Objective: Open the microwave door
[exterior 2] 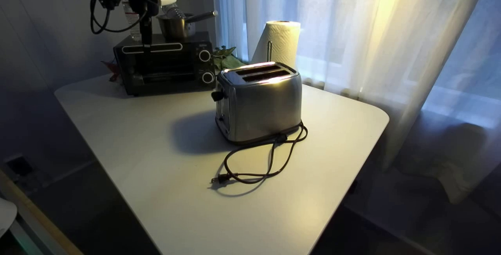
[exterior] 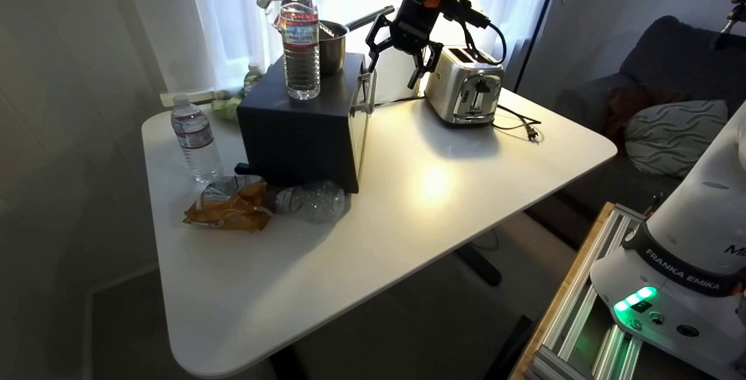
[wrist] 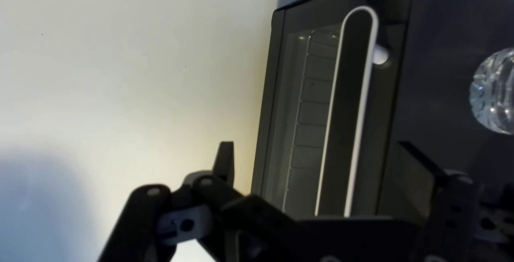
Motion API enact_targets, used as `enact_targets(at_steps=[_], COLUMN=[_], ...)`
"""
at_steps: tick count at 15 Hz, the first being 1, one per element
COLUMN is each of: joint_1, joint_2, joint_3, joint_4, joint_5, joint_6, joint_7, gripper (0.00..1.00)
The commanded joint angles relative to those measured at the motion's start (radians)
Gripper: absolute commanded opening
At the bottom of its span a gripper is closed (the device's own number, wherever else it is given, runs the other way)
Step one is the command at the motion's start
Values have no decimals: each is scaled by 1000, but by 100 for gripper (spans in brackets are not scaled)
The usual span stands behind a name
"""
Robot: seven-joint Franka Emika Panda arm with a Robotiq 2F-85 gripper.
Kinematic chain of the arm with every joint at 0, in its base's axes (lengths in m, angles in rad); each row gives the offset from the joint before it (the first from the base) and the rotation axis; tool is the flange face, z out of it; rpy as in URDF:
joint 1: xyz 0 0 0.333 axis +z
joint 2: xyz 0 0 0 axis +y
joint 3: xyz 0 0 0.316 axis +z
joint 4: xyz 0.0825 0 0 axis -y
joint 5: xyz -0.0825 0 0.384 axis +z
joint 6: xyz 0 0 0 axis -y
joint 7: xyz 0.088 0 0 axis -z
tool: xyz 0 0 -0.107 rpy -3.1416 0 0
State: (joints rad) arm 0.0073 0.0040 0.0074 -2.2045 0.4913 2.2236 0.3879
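Nearest the camera in the wrist view, the black, jointed tool has its two fingers spread wide, with nothing held. Past them is the small, black, boxy microwave on the white worktop. Its flat microwave door, with a dark see-through window, looks shut. The long, flat, black handle with a pale rim and round ends runs along the top of that door. In the wrist view it shows between the fingers, and its long side goes across the line from tip to tip. That seems a good turn for a grab. The tool probably has to go straight ahead until one finger slips behind the handle. I cannot tell if they touch.
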Motion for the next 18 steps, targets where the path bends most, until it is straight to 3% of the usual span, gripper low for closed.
enact_targets(at_steps=[1, 7, 18], joint_1=[-9, -19, -34], joint_2=[67, 122, 143], joint_3=[-8, -9, -42], joint_4=[40, 81, 76], joint_5=[56, 100, -3], joint_6=[10, -1, -33], joint_7=[-60, -119, -55], gripper=[100, 100, 100])
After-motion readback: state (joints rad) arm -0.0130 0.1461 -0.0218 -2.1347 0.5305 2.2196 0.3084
